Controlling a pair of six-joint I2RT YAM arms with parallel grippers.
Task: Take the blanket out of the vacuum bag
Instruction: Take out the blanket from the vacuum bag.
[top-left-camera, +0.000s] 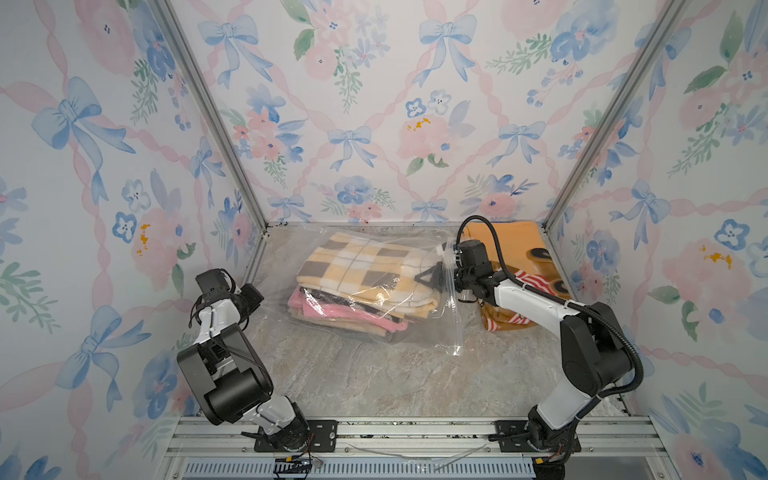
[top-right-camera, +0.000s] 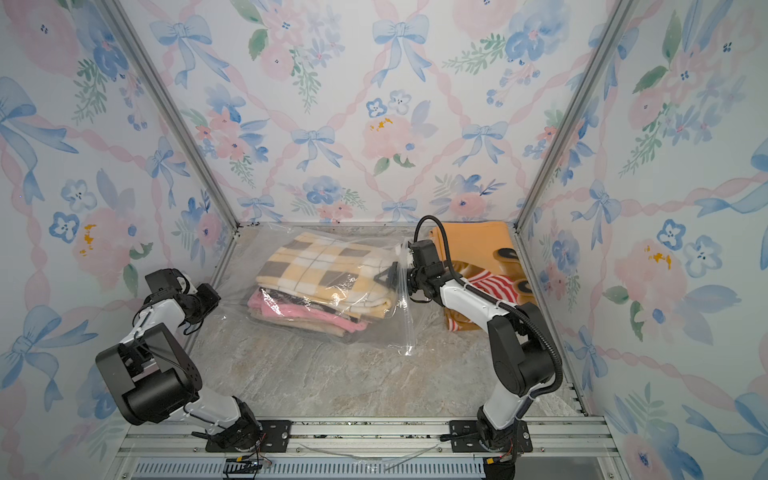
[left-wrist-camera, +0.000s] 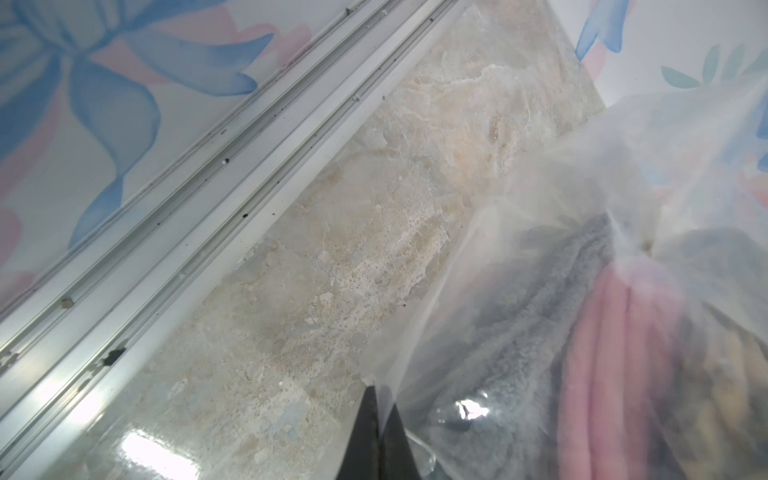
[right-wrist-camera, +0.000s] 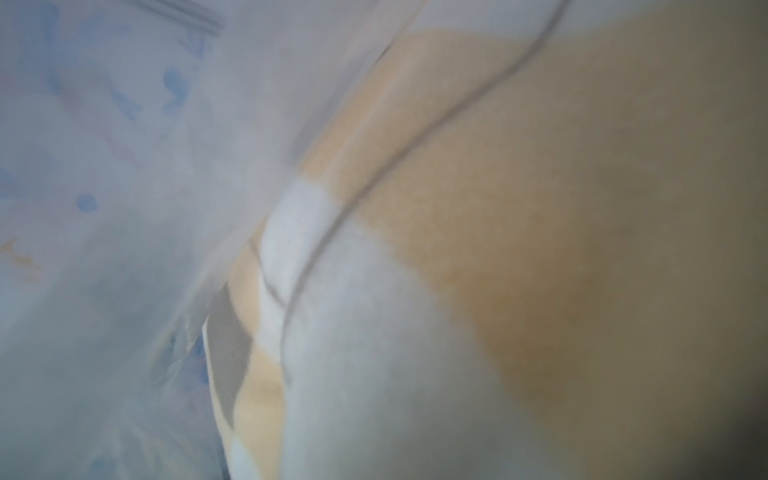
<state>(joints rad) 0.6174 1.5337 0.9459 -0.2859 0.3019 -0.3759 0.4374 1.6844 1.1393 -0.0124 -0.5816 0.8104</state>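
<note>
The vacuum bag (top-left-camera: 440, 328) (top-right-camera: 399, 328) lies at the back middle of the table, clear and crinkly, its mouth towards the right. Inside is a stack of folded blankets, a yellow, grey and white checked blanket (top-left-camera: 365, 266) (top-right-camera: 320, 266) on top. My right gripper (top-left-camera: 428, 277) (top-right-camera: 386, 276) reaches into the bag's mouth and is shut on the checked blanket (right-wrist-camera: 498, 208), which fills the right wrist view and hides the fingers. My left gripper (top-left-camera: 262, 299) (top-right-camera: 216, 297) (left-wrist-camera: 381, 397) is shut on the bag's film (left-wrist-camera: 519, 199) at its left edge.
A pink blanket (top-left-camera: 332, 309) and a beige one lie under the checked one in the bag. An orange blanket with red stripes (top-left-camera: 511, 237) sits at the back right, under my right arm. An aluminium rail (left-wrist-camera: 208, 199) and papered walls close in the table.
</note>
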